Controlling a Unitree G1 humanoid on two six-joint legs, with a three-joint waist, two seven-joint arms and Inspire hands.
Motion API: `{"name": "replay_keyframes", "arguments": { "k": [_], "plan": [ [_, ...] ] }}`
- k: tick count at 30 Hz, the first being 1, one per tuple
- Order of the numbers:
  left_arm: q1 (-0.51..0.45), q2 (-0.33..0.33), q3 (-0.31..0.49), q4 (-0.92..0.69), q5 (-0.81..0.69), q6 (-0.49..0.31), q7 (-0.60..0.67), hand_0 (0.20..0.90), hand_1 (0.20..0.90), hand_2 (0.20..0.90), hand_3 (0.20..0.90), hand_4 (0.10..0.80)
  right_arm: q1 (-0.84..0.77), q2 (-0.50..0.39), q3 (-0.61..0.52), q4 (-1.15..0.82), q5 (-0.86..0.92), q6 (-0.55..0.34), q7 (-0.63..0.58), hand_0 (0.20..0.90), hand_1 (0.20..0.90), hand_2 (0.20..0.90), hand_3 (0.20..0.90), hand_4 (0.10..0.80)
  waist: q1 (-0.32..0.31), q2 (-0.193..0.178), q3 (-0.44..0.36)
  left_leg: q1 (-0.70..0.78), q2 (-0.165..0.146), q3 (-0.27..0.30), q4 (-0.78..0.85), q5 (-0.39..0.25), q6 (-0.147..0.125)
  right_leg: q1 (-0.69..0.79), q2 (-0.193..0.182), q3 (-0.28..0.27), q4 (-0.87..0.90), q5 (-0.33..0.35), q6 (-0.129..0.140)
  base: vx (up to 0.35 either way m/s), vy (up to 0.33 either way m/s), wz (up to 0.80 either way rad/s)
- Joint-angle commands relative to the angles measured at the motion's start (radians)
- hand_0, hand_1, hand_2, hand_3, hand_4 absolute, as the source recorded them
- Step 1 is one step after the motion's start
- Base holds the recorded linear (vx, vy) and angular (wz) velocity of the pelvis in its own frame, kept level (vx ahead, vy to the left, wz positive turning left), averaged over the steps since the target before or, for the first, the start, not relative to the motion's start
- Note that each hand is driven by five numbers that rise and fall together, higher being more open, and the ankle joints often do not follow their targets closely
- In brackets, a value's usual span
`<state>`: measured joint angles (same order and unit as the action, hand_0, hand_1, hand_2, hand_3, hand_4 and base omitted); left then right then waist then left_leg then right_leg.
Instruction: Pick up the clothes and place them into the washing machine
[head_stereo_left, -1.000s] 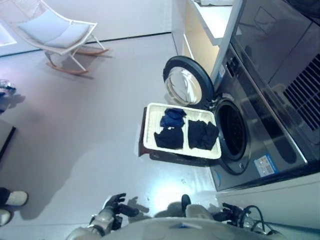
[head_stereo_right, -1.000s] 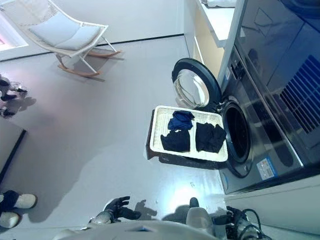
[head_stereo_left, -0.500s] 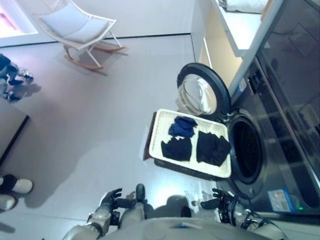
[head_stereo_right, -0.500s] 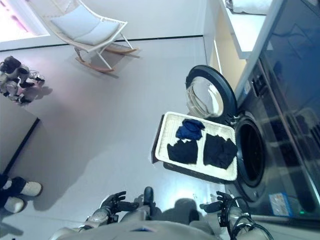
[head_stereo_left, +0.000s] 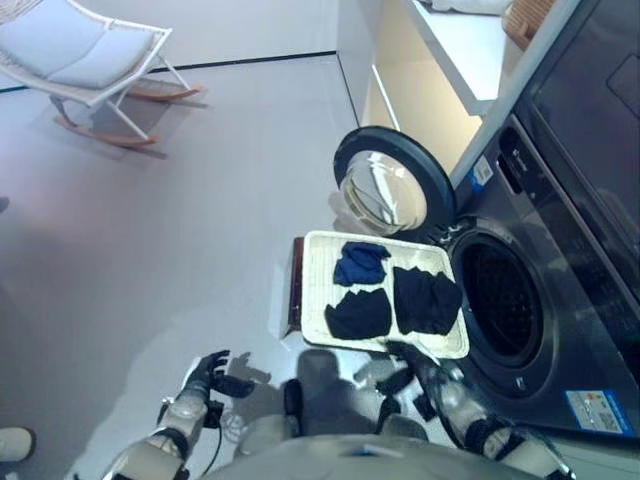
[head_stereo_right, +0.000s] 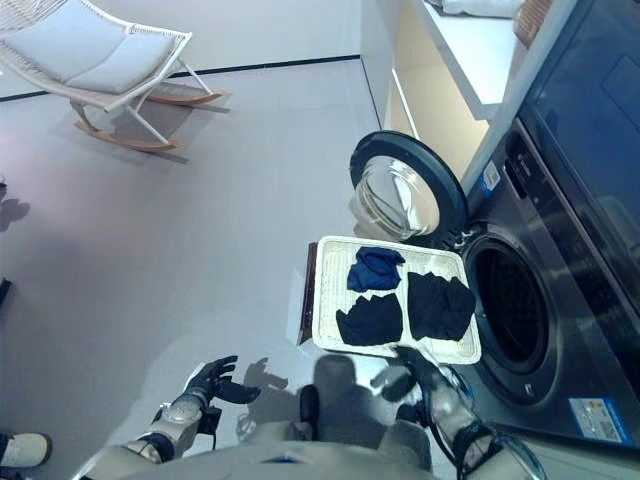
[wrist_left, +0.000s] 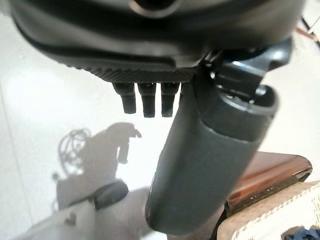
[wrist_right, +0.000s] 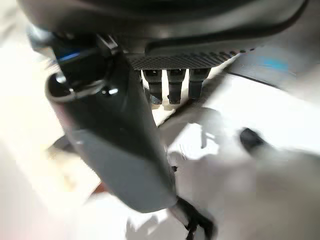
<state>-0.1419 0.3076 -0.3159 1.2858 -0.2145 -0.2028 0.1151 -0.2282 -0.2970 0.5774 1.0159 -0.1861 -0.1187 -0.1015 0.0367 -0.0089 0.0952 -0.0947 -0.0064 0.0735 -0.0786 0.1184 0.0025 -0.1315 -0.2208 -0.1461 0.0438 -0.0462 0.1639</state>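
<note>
Although the dark round drum opening (head_stereo_left: 497, 302) of the grey front-loading washing machine (head_stereo_left: 560, 250) shows, its inside is too dark to read. Three dark folded clothes (head_stereo_left: 393, 295) lie in the white woven rectangular basket (head_stereo_right: 328, 290) beside it. Since half a second ago, the right hand (head_stereo_right: 420, 372) has risen to the basket's near edge, fingers spread, empty. The left hand (head_stereo_left: 205, 378) stays low, fingers loose.

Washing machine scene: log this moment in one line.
clothes: in tray | washing machine: door open | right hand: open, near tray | left hand: open, idle
</note>
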Motion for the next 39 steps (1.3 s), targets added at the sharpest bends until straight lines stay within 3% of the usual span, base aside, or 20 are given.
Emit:
{"name": "replay_keyframes", "arguments": {
  "k": [1,3,9,22,29,39],
  "plan": [
    [0.018,0.025,0.02,0.018,0.028,-0.05,0.02,0.9,0.9,0.9,0.9,0.8,-0.089,-0.102,0.102,-0.157,-0.239,-0.027,-0.008,0.9,0.9,0.9,0.9,0.8,0.022,-0.024,-0.002,-0.066,0.054,0.003,0.05,-0.04,-0.048,0.009,0.025,0.016,0.046,0.088,-0.025,0.044,-0.09,0.69],
    [0.051,0.019,0.021,0.011,0.039,-0.055,0.022,0.9,0.9,0.9,0.9,0.8,-0.112,-0.138,0.113,-0.2,-0.307,-0.028,-0.02,0.9,0.9,0.9,0.9,0.8,0.026,-0.024,-0.008,-0.077,0.054,-0.001,0.03,-0.03,-0.05,0.016,0.021,-0.02,0.018,0.091,-0.017,0.011,-0.055,0.25],
    [0.07,0.024,0.026,0.021,0.019,-0.059,0.06,0.9,0.9,0.9,0.9,0.8,-0.306,-0.195,0.172,-0.241,-0.438,0.01,-0.107,0.9,0.9,0.9,0.9,0.8,0.05,-0.007,0.04,-0.155,0.053,-0.028,0.01,0.012,-0.057,-0.043,0.027,-0.041,0.016,0.093,-0.013,-0.099,-0.014,0.09],
    [-0.09,0.031,-0.03,0.0,-0.094,-0.086,0.157,0.9,0.9,0.9,0.9,0.8,-0.705,-0.259,0.296,-0.006,-0.454,0.087,-0.255,0.9,0.9,0.9,0.9,0.8,0.117,0.01,0.179,-0.402,0.036,-0.075,0.071,0.066,-0.079,-0.253,0.035,-0.047,0.112,0.098,-0.032,-0.077,-0.007,0.16],
    [-0.15,0.031,-0.043,0.0,-0.127,-0.093,0.175,0.9,0.9,0.9,0.9,0.8,-0.783,-0.244,0.318,0.135,-0.424,0.096,-0.29,0.9,0.9,0.9,0.9,0.8,0.134,0.014,0.22,-0.476,0.031,-0.079,0.118,0.058,-0.075,-0.331,0.035,-0.038,0.164,0.08,-0.043,-0.004,0.003,0.0],
    [-0.181,0.045,-0.042,-0.015,-0.147,-0.101,0.177,0.9,0.9,0.9,0.9,0.8,-0.708,-0.182,0.345,0.05,-0.356,0.051,-0.222,0.9,0.9,0.9,0.9,0.8,0.133,0.018,0.24,-0.509,0.022,-0.095,0.151,0.043,-0.066,-0.362,0.037,-0.03,0.199,0.055,-0.056,0.015,-0.006,-0.01]
  ]
}}
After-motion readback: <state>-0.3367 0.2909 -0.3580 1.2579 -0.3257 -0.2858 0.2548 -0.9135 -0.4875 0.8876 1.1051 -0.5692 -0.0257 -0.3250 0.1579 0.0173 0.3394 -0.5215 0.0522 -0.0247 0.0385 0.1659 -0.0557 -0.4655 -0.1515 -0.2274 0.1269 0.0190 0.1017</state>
